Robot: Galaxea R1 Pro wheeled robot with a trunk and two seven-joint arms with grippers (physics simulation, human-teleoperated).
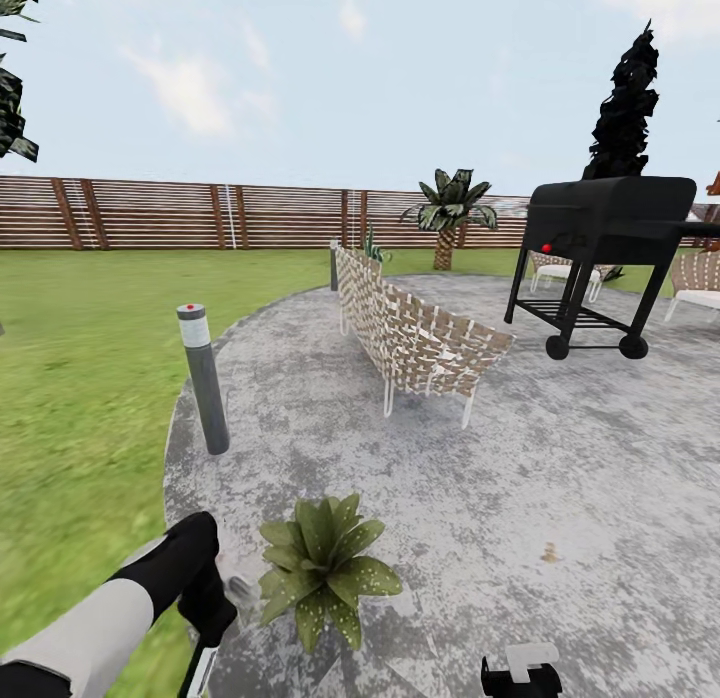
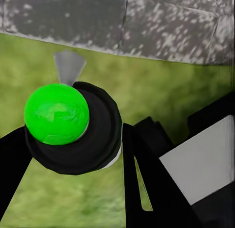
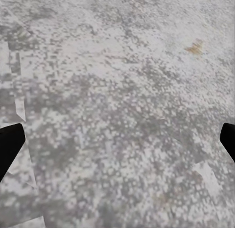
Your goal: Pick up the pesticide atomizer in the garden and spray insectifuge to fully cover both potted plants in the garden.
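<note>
We see woven bench (image 1: 420, 338) mid-paving, black grill (image 1: 598, 253) beyond (red knob), grey bollard light (image 1: 203, 378) at lawn edge.

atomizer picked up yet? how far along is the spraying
Done: the left gripper holds a dark bottle topped by a green ball, apparently the pesticide atomizer. In hand: in the head view the left arm is beside one potted plant at the edge of the paved patch; a grey cone of spray shows. Left: covering this plant and the second one. The right gripper is open over paving.
</note>
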